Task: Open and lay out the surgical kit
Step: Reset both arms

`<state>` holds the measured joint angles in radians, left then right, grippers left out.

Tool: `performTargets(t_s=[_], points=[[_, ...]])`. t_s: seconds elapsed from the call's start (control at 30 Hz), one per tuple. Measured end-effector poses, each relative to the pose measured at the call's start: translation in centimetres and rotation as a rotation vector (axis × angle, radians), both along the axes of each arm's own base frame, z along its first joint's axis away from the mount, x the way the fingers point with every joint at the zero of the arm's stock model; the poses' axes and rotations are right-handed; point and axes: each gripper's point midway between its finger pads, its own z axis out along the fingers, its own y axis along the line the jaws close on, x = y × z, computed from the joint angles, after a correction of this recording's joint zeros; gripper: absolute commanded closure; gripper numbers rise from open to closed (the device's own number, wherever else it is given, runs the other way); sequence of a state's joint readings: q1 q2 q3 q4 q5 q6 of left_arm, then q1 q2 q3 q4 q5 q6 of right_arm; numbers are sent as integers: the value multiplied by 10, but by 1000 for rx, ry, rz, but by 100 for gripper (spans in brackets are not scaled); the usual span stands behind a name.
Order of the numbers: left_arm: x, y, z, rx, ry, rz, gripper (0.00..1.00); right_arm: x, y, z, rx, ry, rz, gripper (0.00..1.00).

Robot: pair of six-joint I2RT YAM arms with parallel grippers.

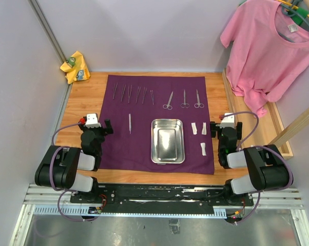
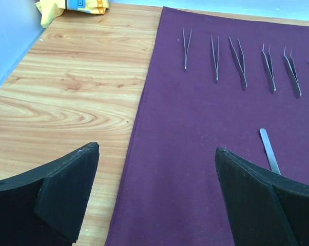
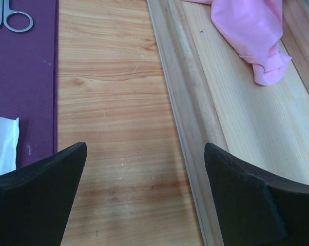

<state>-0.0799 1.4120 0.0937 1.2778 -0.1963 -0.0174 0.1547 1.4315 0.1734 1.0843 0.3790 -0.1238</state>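
Observation:
The surgical kit lies unfolded: a dark purple cloth (image 1: 144,148) spread flat on the wooden table. Several slim forceps (image 1: 133,93) line its far edge, with three scissors (image 1: 184,100) to their right. One thin metal tool (image 1: 129,123) lies alone left of the empty steel tray (image 1: 168,143). Three white gauze pieces (image 1: 199,129) sit right of the tray. My left gripper (image 1: 97,127) hovers open over the cloth's left edge (image 2: 195,128), nothing between its fingers. My right gripper (image 1: 226,128) is open over bare wood just right of the cloth, empty (image 3: 145,147).
A yellow rag (image 1: 75,66) lies at the far left corner. A pink T-shirt (image 1: 270,46) hangs at the right, its hem resting on a raised wooden ledge (image 3: 180,102) along the table's right side. Walls close in at the left and back.

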Motion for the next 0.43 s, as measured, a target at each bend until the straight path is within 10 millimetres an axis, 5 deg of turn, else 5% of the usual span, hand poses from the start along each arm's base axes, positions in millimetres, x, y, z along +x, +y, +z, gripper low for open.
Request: performTargets(t_s=[0.43], points=[[0,0,0,0,0,0,1,1,3,0,5,-3,15,2]])
